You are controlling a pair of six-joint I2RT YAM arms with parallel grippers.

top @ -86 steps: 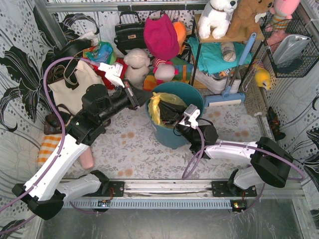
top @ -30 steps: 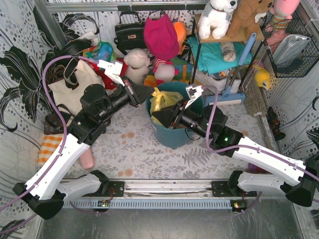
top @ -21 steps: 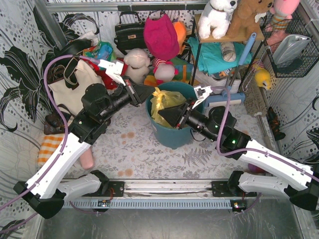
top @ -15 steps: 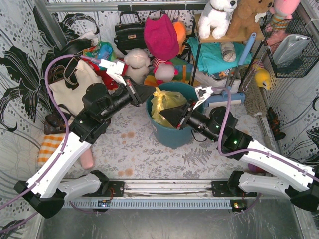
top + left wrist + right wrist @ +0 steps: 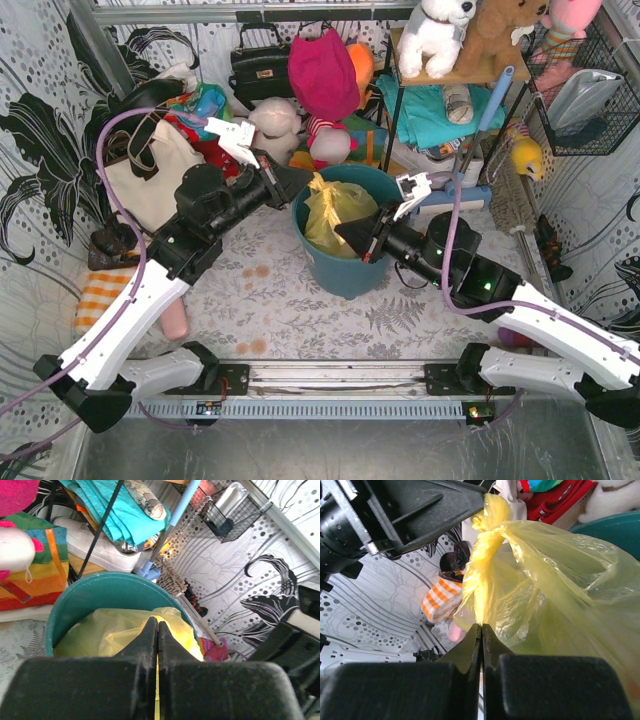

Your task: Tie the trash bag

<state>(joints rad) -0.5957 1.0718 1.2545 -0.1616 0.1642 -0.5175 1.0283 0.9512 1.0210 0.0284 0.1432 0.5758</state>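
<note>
Both the left hand (image 5: 305, 181) and the right hand (image 5: 342, 229) are clamped shut on the twisted neck of the trash bag (image 5: 333, 203), which sits in the teal bin (image 5: 340, 276) on the middle of the tabletop (image 5: 250, 300), so cinching the knot seems under way and next calls for a steady pull apart.

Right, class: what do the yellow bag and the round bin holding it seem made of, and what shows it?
The trash bag: thin plastic film, glossy, translucent; it creases finely and light passes through. The bin: probably rigid moulded plastic, teal, smooth; even round rim.
</note>
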